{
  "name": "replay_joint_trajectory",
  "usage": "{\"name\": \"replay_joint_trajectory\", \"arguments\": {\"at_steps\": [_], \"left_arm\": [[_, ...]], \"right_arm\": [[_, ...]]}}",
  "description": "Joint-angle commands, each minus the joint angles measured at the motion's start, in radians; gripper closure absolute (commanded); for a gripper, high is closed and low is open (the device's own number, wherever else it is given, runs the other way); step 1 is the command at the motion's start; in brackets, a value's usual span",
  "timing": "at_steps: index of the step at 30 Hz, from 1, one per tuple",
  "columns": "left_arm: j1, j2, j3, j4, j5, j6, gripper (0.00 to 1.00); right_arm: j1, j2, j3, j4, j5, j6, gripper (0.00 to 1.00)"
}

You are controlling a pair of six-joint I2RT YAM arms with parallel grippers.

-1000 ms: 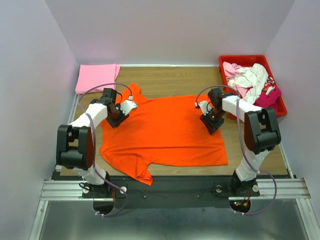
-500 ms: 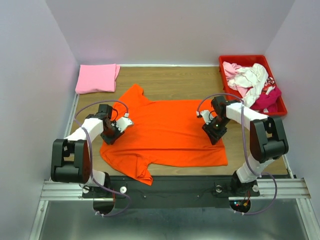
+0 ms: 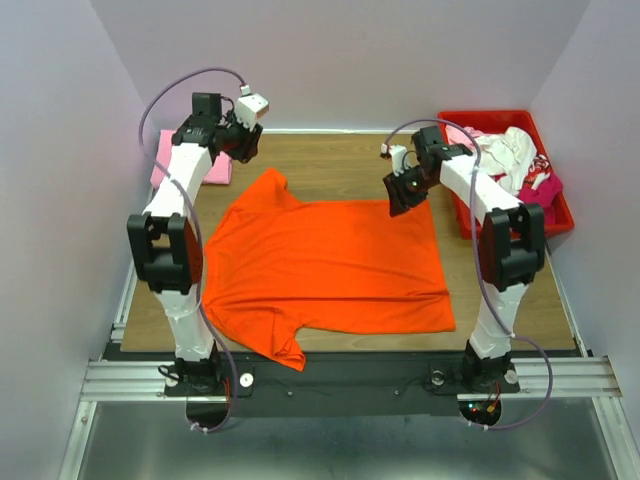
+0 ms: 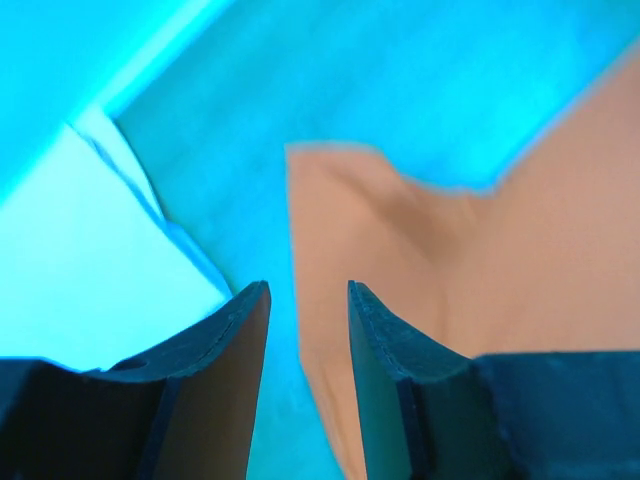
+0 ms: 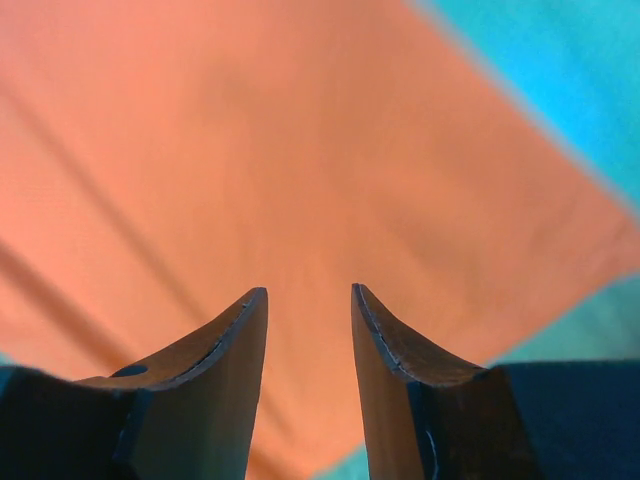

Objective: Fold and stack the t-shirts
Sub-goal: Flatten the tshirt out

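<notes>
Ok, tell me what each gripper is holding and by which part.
Nothing is held. The left gripper hangs open near a sleeve of the orange t-shirt, the right gripper open above the shirt near a far corner; both gaps are empty.

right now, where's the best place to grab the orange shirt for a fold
The orange shirt lies flat, so only its edges offer a pinch. Probably take the far edge from above: the far sleeve with the left gripper, the far hem corner with the right gripper. Both hover open near those spots.
</notes>
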Motion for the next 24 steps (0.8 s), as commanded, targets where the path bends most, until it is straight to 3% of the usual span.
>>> {"name": "replay_joint_trajectory", "arguments": {"at_steps": [1, 7, 10, 24], "left_arm": [[0.002, 0.212, 0.184, 0.072, 0.033, -0.196, 0.51], [0.002, 0.430, 0.355, 0.110, 0.011, -0.247, 0.45], [-0.001, 0.479, 0.363, 0.129, -0.002, -0.255, 0.43], [-0.017, 0.587, 0.413, 0.137, -0.029, -0.229, 0.42]], "right_arm": [[-0.003, 0.123, 0.198, 0.108, -0.072, 0.161, 0.55], [-0.004, 0.272, 0.355, 0.143, 0.039, 0.182, 0.52], [-0.023, 0.303, 0.373, 0.158, 0.082, 0.179, 0.50], [-0.150, 0.320, 0.323, 0.161, 0.204, 0.094, 0.42]]}}
